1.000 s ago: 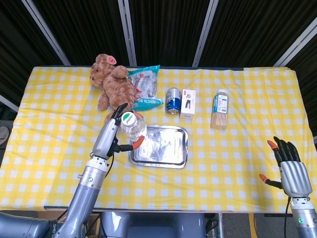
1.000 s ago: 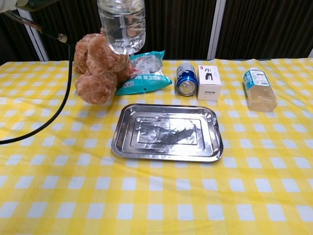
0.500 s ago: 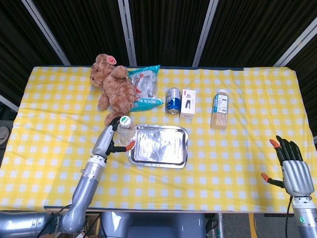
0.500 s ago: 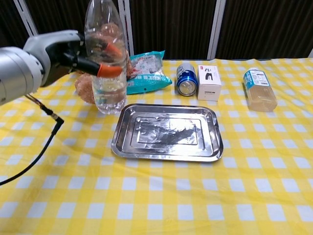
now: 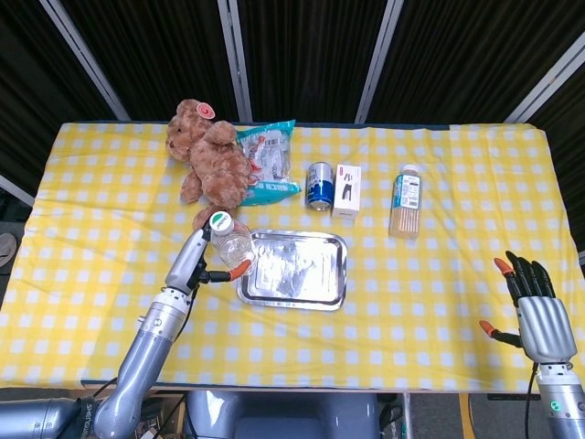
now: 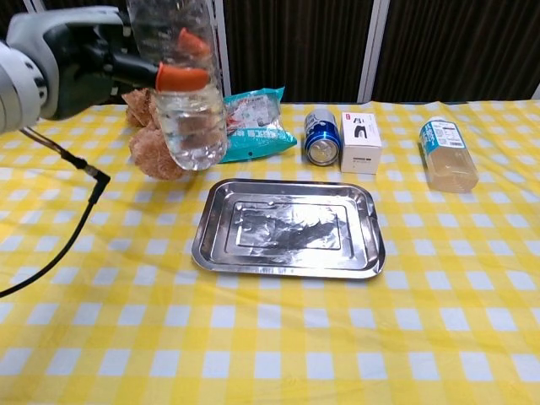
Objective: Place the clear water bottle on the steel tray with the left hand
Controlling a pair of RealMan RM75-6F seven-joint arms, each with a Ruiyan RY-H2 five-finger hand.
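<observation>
Clear plastic, that water bottle with the white cap (image 5: pixel 226 242) stands near upright in my left hand (image 5: pixel 195 260), cap up, long axis about vertical, its base lifted off the cloth in the chest view. My fingers, orange-tipped (image 6: pixel 182 76), wrap its side. Just to that hand's right lies the shiny rectangular steel tray (image 6: pixel 368 221); behind it sits the brown teddy bear (image 5: pixel 208 153). My right hand (image 5: pixel 537 315) hangs well apart, fingers spread, holding nothing. Under everything I see a yellow-and-white checked tablecloth (image 5: pixel 439 265), with dark curtains (image 5: pixel 302 55) behind.
</observation>
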